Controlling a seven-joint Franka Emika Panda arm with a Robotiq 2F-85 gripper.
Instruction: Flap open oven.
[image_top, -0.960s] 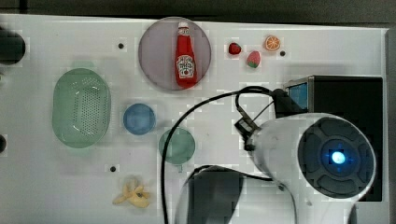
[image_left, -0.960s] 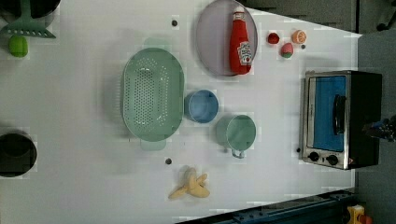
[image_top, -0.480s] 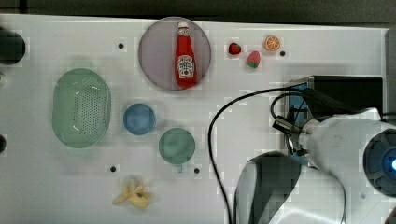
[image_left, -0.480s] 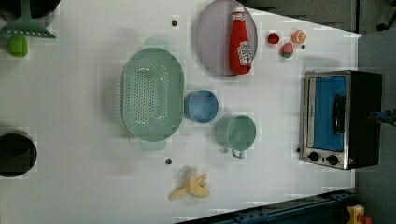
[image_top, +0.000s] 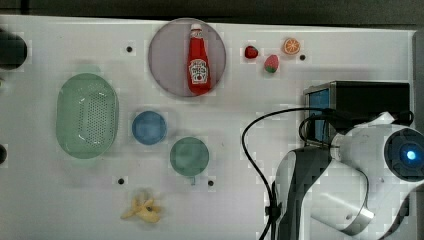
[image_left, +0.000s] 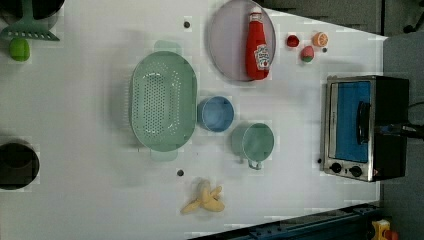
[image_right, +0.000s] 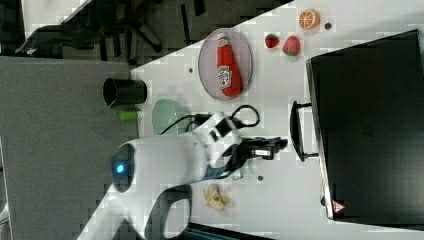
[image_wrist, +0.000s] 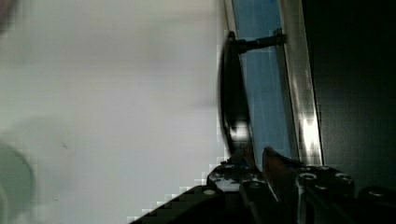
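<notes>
1. The oven (image_left: 365, 127) stands at the left view's right edge of the table (image_left: 100, 200), its blue glass door facing the cups. The door is shut, flush in its silver frame.
2. The handle (image_right: 298, 131) is a black bar standing off the door on two posts, seen clearly in the right view.
3. Change noted: a second ago the arm (image_top: 350, 170) sat over the table beside the oven's front corner in the top view, near the green cup (image_top: 189, 156). It has since swung toward the top view's right and now overhangs the oven's front.
4. The hand (image_right: 272, 146) now points at the handle in the right view, its tip just short of the bar. The wrist view puts the fingers (image_wrist: 275, 163) at the lower end of the bar, close to the glass.
5. Hand state: the fingers appear slightly parted with the bar near or between them, but the wrist view is dark there; contact cannot be confirmed. Nothing is judged firmly held.
6. Meaning for the task: the approach looks nearly complete. The opening itself has not begun.
7. Likely next need: hook the fingers behind the bar, then pull outward and down along the door's hinge arc.
</notes>
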